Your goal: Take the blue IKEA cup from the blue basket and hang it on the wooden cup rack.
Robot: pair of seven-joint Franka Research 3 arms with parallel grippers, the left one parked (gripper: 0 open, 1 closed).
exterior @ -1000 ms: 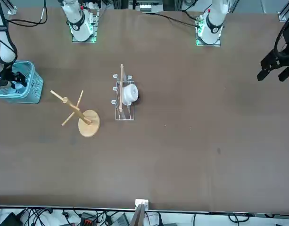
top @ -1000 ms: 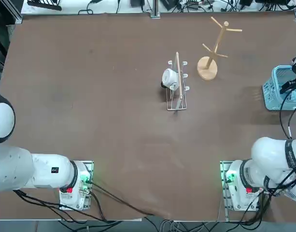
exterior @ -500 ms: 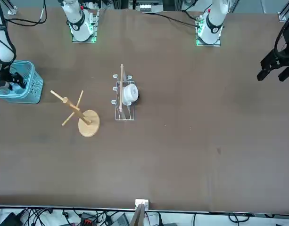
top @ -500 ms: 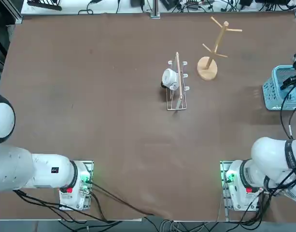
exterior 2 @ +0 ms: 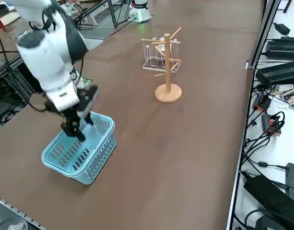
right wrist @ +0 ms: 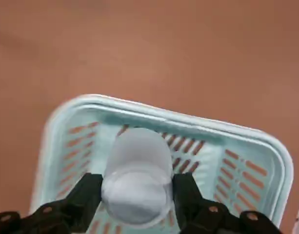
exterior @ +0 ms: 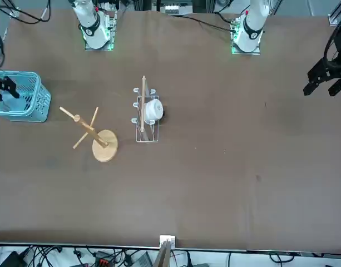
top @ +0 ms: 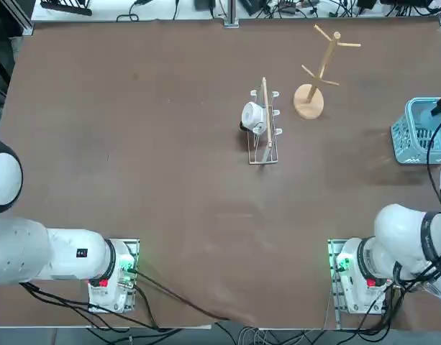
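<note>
I've got the right claw clamped on the blue IKEA cup, one finger on each side of it, wrist view shows it clearly. Cup sits between the fingers, right above the inside of the blue basket, not on the basket floor as far as I can tell. Side view: claw points down over the basket's far half, cup mostly hidden there by the fingers. Basket stands at the right edge of the table in the top view, partly cut off by the frame. Front view has the claw at the frame's left edge over the basket.

Wooden cup rack is upright, far side of the table, well apart from the basket, pegs bare. Just left of it a low wire rack with a white cup on its left side.
</note>
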